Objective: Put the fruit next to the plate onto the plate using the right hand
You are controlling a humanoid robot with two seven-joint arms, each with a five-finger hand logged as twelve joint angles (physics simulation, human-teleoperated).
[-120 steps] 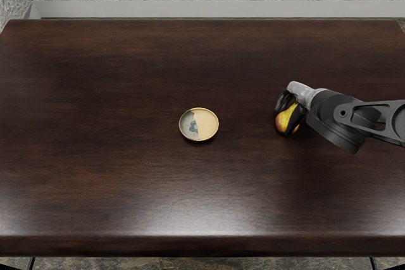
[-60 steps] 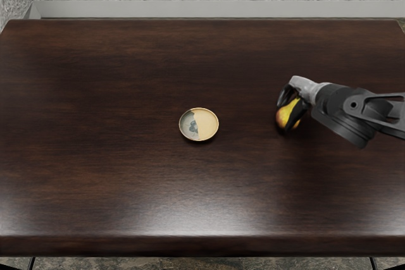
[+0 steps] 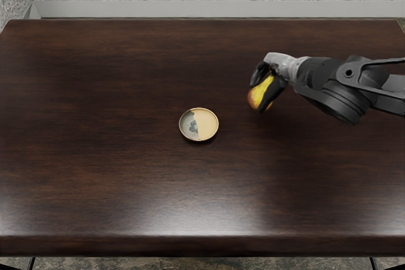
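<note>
The right hand (image 3: 266,83), its arm reaching in over the table's (image 3: 126,188) right edge, held its dark fingers wrapped around a yellow-red fruit (image 3: 258,97), apparently lifted for carrying. The small plate (image 3: 199,124) sat near the table's middle, well apart from the fruit.

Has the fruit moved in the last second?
Yes. Held in the right hand, the fruit has shifted left and up in the picture, closer to the plate.
</note>
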